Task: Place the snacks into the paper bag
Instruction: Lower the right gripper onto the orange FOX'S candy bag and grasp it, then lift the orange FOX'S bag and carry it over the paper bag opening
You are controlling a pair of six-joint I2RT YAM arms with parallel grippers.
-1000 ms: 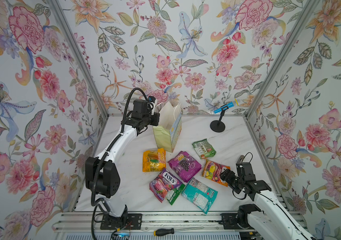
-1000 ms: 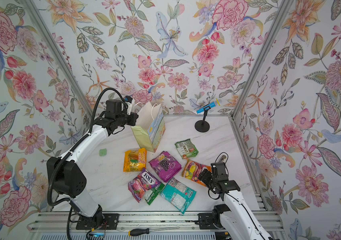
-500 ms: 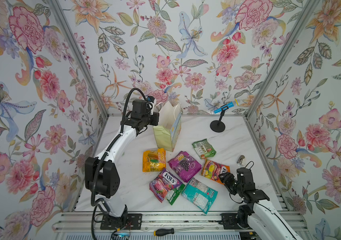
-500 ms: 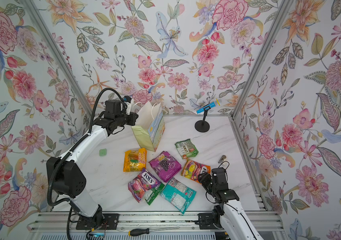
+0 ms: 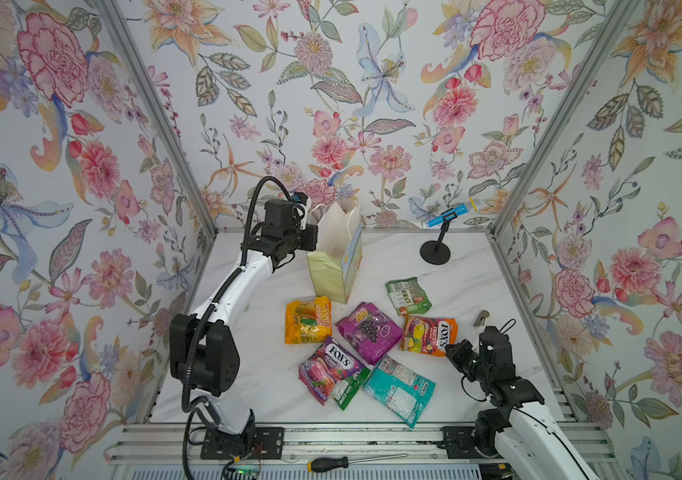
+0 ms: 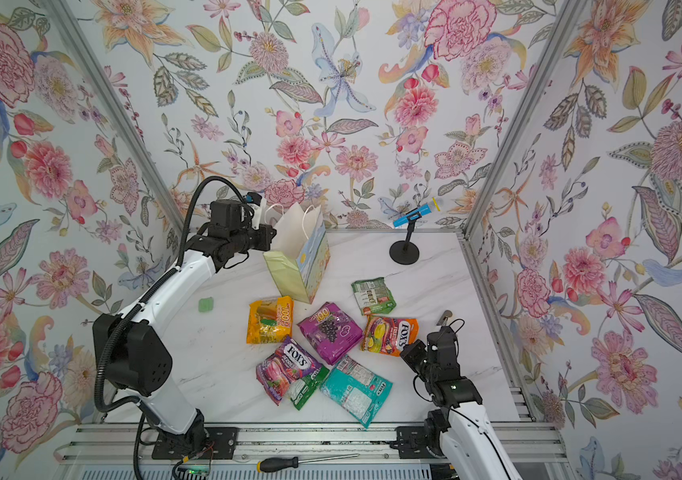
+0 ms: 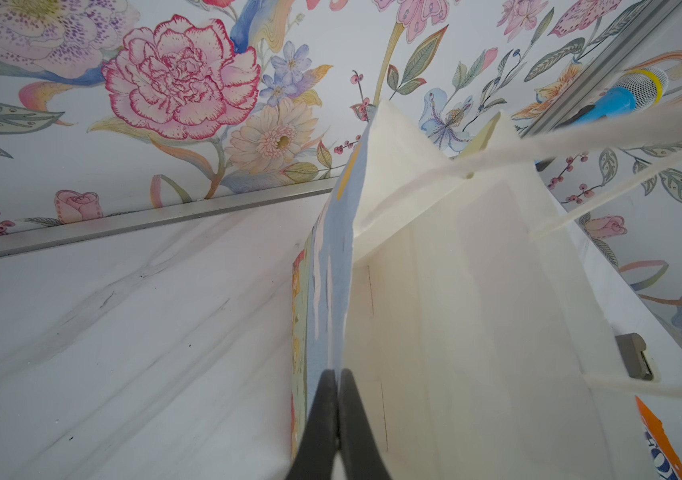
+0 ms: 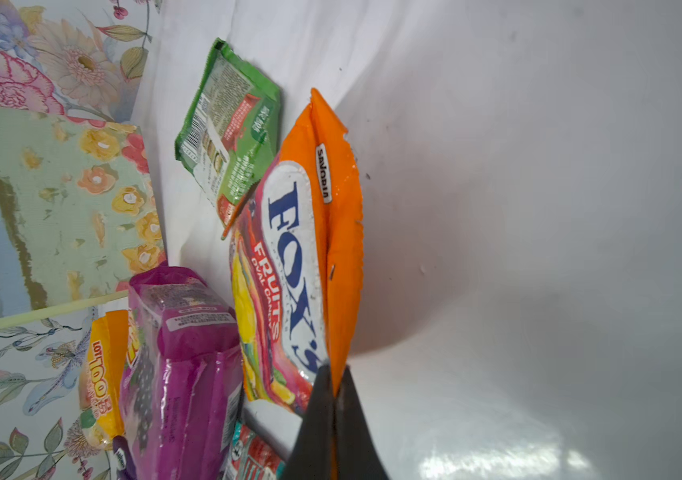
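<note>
While the right gripper pinches the orange FOX'S Fruits packet by its flat orange edge, near the right edge of the bench, expect light, floppy, slippery film (glossy, puffy, blue-on-white logo), so that edge is the hold. Left gripper clamps a wall of the pale green paper bag, upright by the back edge.
</note>
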